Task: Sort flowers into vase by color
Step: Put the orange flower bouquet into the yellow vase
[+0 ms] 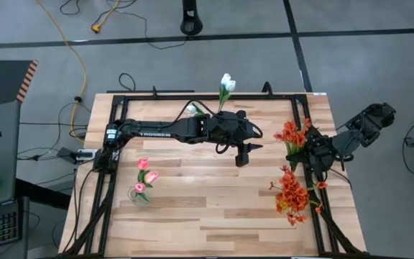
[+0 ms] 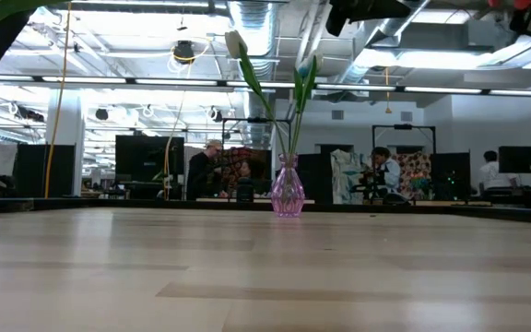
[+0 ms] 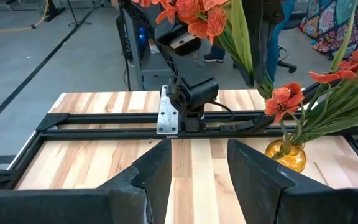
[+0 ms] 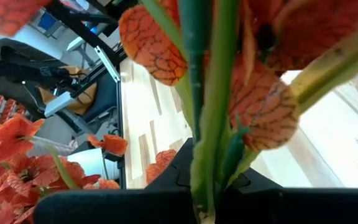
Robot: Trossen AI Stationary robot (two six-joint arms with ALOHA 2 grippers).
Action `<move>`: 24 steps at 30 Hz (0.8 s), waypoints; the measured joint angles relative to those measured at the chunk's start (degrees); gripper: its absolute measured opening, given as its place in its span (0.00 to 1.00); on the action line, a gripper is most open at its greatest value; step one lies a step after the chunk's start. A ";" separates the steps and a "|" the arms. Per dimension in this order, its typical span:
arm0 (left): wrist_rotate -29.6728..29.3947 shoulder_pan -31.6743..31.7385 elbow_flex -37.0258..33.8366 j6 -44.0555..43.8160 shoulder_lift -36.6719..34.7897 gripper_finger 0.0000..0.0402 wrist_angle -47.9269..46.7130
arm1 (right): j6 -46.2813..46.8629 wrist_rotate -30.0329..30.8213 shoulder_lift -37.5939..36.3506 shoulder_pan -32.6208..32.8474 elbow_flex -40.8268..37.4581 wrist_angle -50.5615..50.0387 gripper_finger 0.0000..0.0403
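Right wrist view: right gripper (image 4: 207,208) jaws clamp red-orange flower stems (image 4: 207,124); left gripper (image 3: 197,171) open.

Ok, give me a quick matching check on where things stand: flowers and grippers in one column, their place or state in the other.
Things:
1. white tulips
2. pink tulips
3. left gripper
4. right gripper

Place or state:
A. shut on a red-orange flower stem
B. in the violet vase
C. open and empty, over the middle of the table
D. in a vase on the left arm's side of the table

Pairs: 1-B, 2-D, 3-C, 4-A
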 joint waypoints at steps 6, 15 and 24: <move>0.00 0.00 0.00 0.00 0.00 0.36 0.01 | -0.41 0.05 0.02 0.00 2.47 -1.43 0.10; 0.00 0.00 0.00 0.00 0.02 0.36 0.01 | 3.29 0.58 0.16 0.06 5.22 -8.85 0.10; 0.00 0.00 0.00 0.00 0.02 0.36 0.01 | 8.52 -1.23 2.40 2.66 5.23 -8.81 0.10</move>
